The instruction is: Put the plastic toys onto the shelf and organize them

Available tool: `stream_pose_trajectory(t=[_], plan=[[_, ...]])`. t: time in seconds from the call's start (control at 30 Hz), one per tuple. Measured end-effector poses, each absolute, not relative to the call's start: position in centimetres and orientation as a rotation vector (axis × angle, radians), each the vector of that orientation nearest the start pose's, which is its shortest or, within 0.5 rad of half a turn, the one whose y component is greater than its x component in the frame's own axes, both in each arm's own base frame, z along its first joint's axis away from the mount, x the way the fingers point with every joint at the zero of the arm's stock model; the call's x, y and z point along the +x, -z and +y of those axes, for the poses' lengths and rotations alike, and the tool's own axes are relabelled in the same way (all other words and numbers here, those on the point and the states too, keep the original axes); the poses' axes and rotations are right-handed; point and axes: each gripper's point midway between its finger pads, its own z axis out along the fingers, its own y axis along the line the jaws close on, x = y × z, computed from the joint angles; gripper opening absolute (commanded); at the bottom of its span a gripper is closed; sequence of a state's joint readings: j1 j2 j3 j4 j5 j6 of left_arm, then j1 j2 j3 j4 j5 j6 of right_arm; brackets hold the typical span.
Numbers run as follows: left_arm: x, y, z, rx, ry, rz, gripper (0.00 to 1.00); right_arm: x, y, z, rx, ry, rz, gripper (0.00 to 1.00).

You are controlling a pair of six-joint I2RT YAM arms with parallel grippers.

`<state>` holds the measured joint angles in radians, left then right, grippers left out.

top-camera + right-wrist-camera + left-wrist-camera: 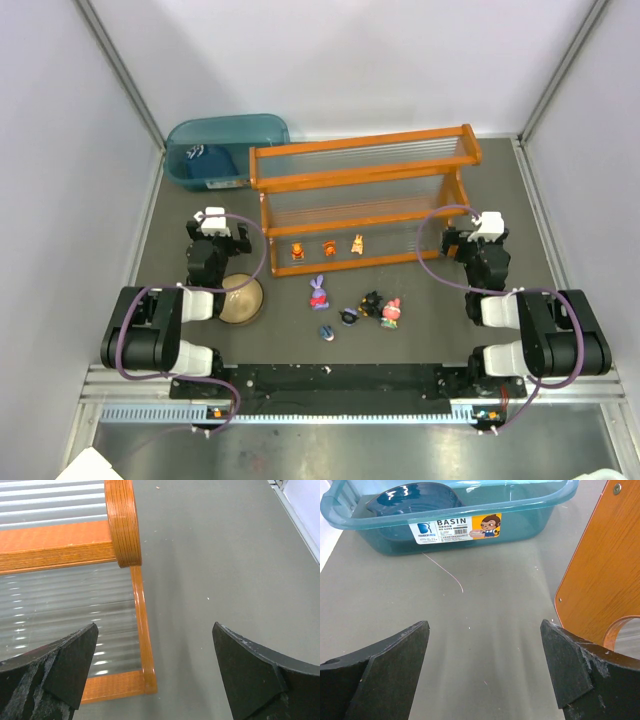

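**Both grippers wide and empty, loose toys between the arms**

The left gripper (485, 665) held its dark fingers (385, 670) spread wide with nothing between them, only the bare grey table mat (470, 610) below. At its 12 o'clock lay the teal translucent plastic basin (445, 510). At 3 o'clock rose an orange wooden end panel of the three-tier shelf (600, 570). The right gripper (155, 675) was equally wide and empty, hanging by the shelf's right-hand corner, with the ribbed clear tiers at its 9 o'clock.

From above, three small orange and tan figurines (328, 248) stood in a row on the lower tier. At 6 o'clock from them, on the mat, lay the purple plastic bunny (318, 292), the black figurine (371, 303), the pink-red figurine (391, 313) and the small dark-blue figurine (327, 332). The tan round bowl (241, 299) sat at the bunny's 9 o'clock.

The black and pink-red figurines sat almost touching, so fingers closing on one would likely knock or drag the other. A tiny toy released tilted could also topple on the ribbed tier.
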<state>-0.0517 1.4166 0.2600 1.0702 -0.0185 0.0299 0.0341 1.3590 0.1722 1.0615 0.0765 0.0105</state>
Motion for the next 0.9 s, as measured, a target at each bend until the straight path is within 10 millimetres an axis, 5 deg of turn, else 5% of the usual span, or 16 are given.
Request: stream_pose_trajectory(t=[0.57, 0.73, 0.9], plan=[[37.6, -11.2, -2.1, 0.096, 0.023, 1.646, 0.99, 35.4, -9.5, -0.6, 0.06, 0.053, 1.69, 0.99], [35.7, -10.9, -3.1, 0.165, 0.055, 1.618, 0.99, 34.1, -9.9, -1.0, 0.09, 0.059, 1.639, 0.99], [34.8, -13.4, -2.8, 0.145, 0.045, 1.54, 0.99, 32.5, -11.7, -1.8, 0.14, 0.084, 1.579, 0.99]])
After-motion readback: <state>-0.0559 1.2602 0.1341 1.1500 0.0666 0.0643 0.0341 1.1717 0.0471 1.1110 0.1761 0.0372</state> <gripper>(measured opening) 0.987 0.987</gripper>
